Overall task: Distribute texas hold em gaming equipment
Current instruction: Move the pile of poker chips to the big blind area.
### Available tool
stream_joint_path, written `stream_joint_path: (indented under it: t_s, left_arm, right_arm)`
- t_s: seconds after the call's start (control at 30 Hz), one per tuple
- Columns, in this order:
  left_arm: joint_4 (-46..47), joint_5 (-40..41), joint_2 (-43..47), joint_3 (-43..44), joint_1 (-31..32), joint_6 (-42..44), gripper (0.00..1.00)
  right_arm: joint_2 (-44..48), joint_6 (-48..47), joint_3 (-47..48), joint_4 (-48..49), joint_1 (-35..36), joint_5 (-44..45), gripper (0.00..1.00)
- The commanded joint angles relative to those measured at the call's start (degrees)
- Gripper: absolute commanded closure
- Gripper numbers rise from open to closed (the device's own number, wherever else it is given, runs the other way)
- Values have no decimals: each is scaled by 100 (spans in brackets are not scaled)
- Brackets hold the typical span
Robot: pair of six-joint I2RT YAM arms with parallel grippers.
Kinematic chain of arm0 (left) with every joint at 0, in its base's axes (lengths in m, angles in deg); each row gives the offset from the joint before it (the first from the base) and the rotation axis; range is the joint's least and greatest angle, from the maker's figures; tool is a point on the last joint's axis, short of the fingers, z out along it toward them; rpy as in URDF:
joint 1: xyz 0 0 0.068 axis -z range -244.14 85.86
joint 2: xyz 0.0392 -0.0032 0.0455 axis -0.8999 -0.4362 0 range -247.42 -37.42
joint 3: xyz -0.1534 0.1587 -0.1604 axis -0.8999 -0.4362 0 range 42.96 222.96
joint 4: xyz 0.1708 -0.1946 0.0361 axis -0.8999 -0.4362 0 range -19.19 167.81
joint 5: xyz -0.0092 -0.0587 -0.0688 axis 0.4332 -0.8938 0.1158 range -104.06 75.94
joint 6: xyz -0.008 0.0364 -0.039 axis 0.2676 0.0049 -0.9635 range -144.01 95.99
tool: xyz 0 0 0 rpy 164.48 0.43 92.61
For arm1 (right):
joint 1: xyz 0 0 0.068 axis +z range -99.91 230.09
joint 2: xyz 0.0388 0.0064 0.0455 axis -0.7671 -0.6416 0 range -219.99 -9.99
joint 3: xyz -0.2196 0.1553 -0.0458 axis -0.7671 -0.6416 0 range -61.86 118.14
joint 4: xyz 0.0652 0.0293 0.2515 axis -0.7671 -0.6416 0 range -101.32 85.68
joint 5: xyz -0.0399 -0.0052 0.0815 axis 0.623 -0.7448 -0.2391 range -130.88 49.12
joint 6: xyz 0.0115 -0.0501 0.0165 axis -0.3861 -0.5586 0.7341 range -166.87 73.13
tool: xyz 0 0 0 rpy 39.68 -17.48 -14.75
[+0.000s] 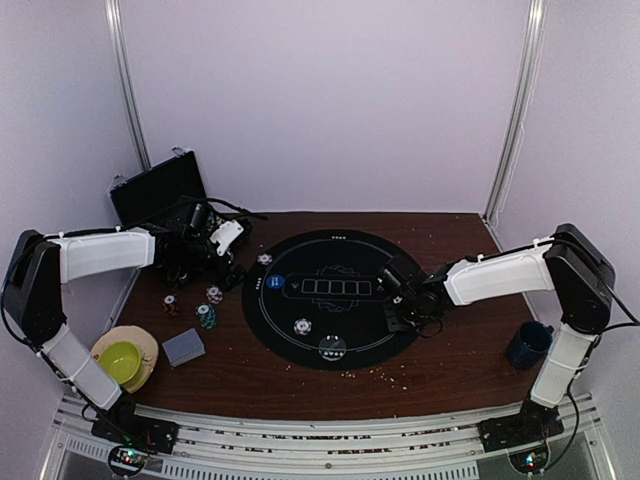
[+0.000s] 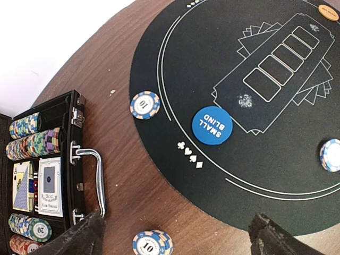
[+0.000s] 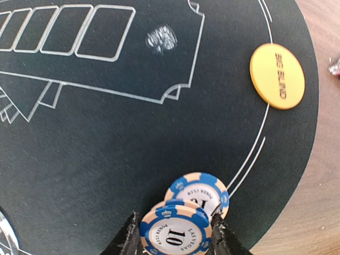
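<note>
Two blue-and-cream striped poker chips (image 3: 175, 229) overlap, tilted, near the black mat (image 3: 106, 159) rim. An orange Big Blind disc (image 3: 277, 76) lies flat further along, and a blue Small Blind disc (image 2: 212, 125) lies opposite.

Robot lab booth, plain white walls (image 1: 330, 100), aluminium frame posts (image 1: 128, 90), robot arms (image 1: 100, 253) bolted at wooden table (image 1: 450, 370)
</note>
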Motion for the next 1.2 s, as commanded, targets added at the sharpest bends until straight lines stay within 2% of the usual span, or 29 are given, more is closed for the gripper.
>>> stream_joint_path:
  t_s: [0.0, 0.4, 0.7, 0.9, 1.17]
  left_arm:
    - [197, 8, -61, -48, -41, -48, 2]
    - [197, 0, -87, -40, -38, -49, 2]
    - [197, -5, -110, -36, -43, -48, 2]
    - [197, -4, -105, -39, -38, -48, 2]
    - [197, 1, -106, -39, -40, -51, 2]
  right_arm:
    - [-120, -84, 243, -114, -37, 263, 68]
    - [-287, -189, 220, -29, -194, 189, 66]
    - [-266, -242, 277, -107, -212, 124, 50]
    - [-202, -272, 397, -246, -212, 162, 45]
    - [-18, -290, 303, -308, -210, -58, 31]
